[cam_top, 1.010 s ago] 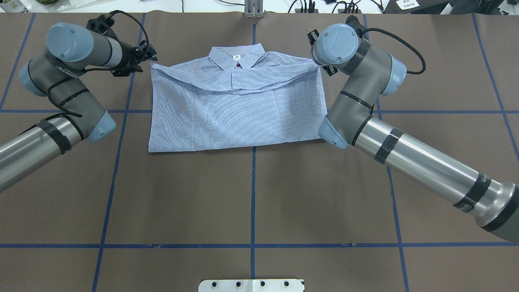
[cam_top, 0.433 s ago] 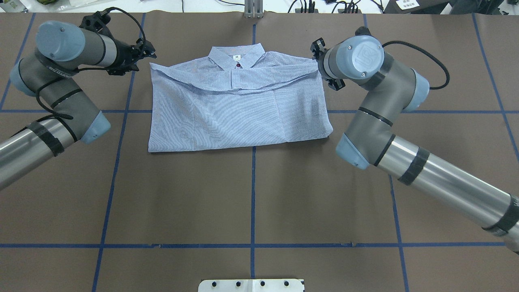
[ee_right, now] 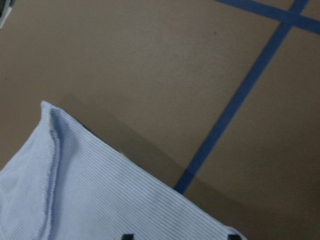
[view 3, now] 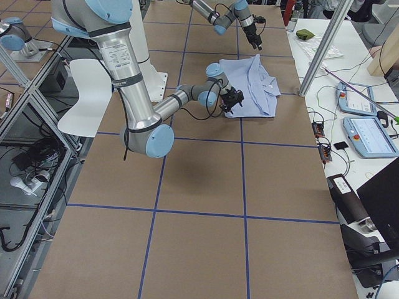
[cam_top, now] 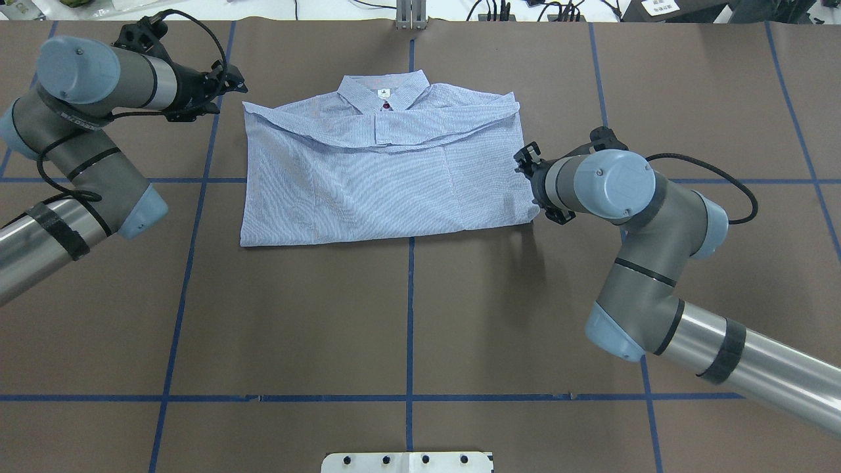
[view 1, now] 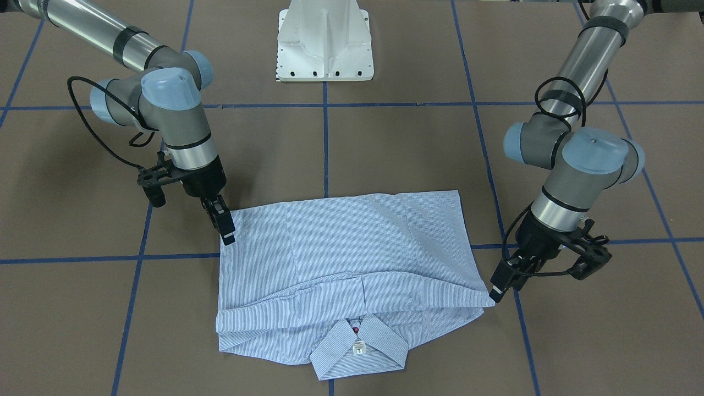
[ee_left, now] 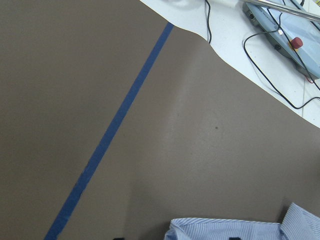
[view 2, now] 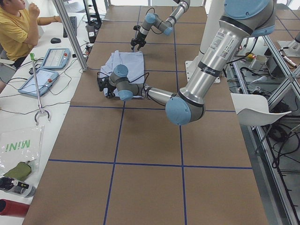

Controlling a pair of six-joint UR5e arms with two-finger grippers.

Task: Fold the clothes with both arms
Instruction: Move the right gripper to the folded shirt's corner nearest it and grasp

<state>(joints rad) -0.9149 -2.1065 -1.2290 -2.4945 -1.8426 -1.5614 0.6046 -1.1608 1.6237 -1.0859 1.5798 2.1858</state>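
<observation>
The right gripper (view 1: 225, 230), fingers spread, sits at the folded shirt's (view 1: 352, 247) robot-side corner. The left gripper (view 1: 498, 289), also spread, is by its shoulder. The shirt's long axis runs sideways, its collar (view 1: 357, 346) pointing away from the robot.

Left arm (view 1: 577, 176), right of the front view, and right arm (view 1: 181, 126), at its left, look alike. Each has polished silver tubes and matt grey joint housings. The joints carry round light blue caps (cam_top: 614, 184) with small screws near the rim. Black tape bands (cam_top: 721, 351) ring the tubes. A black cable (cam_top: 723, 175) loops off each wrist, cinched by thin black straps. White lettering (cam_top: 75, 118) on one grey housing, upper left of the overhead view, is too small to read. Each wrist carries a black bracket (view 1: 591, 254) and a black gripper, left gripper (view 1: 501, 289) and right gripper (view 1: 224, 231), seemingly pale-tipped. The base (view 1: 324, 38), top centre, is white and flared, with a row of dark bolts.
</observation>
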